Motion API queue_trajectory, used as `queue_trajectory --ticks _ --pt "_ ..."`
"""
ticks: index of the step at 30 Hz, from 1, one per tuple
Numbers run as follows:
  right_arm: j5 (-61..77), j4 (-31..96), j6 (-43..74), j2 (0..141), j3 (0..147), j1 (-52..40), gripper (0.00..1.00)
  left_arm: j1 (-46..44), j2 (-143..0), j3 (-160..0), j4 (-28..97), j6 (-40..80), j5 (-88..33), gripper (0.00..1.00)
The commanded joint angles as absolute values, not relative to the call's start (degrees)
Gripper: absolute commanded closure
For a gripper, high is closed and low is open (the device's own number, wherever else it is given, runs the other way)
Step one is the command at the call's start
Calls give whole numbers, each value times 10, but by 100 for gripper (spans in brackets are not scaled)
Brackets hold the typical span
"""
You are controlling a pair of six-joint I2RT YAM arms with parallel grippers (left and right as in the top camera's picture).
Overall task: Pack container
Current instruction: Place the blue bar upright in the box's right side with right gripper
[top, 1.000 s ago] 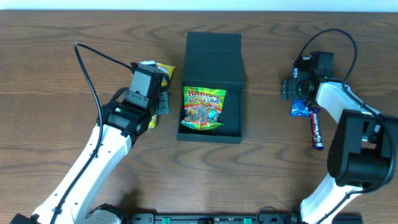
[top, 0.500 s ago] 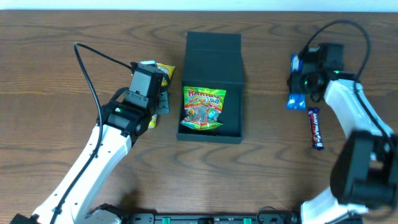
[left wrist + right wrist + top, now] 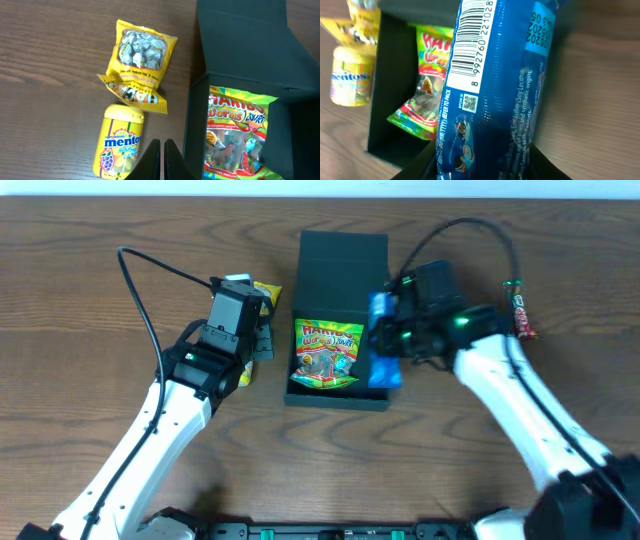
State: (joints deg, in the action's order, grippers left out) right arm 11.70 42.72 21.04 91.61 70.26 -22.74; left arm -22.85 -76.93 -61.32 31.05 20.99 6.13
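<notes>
The container (image 3: 340, 395) stands in the middle of the surface (image 3: 80, 280), between the two arms, and its lid flap (image 3: 343, 255) is open and lies back toward the far side. Inside it lies a green gummy bag (image 3: 326, 352). The right end effector (image 3: 390, 335) is closed around a blue packet (image 3: 495, 90), which hangs upright over the right edge of the container. The left end effector (image 3: 162, 160) is just beside the left wall of the container, its fingers almost together with only a thin slit, and nothing is between them. Near it lie a yellow candy bag (image 3: 140, 57) and a Mentos bottle (image 3: 120, 142). A small wrapped bar (image 3: 520, 315) lies well apart on the right.
</notes>
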Motion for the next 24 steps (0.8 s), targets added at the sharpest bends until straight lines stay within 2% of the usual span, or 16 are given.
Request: queue_trajectory --ticks 1,8,9,10,12,13,18,22,23,24 --pt "78 411 241 935 702 -262 99 -225 -771 -611 311 214 59 94" --pt "22 428 278 971 702 -281 99 -225 -771 -611 314 214 59 94" --pt "12 426 278 972 702 -281 92 -225 -771 -611 314 214 59 94" --pt "5 425 277 972 702 -281 61 -225 -771 -611 315 214 59 94" --pt "4 424 272 972 702 -281 13 -225 -771 -611 315 214 59 94" --pt "4 424 272 972 702 -281 1 -225 -771 -611 315 214 59 94" --pt "4 439 270 952 728 -281 1 -225 -771 -611 315 214 60 94" --pt "-1 446 216 887 750 -277 1 -225 -771 -611 319 214 59 93" --pt "6 458 198 873 750 -277 5 -225 -771 -611 320 214 60 93" --pt "18 485 192 863 750 -278 25 -225 -771 -611 322 214 60 93"
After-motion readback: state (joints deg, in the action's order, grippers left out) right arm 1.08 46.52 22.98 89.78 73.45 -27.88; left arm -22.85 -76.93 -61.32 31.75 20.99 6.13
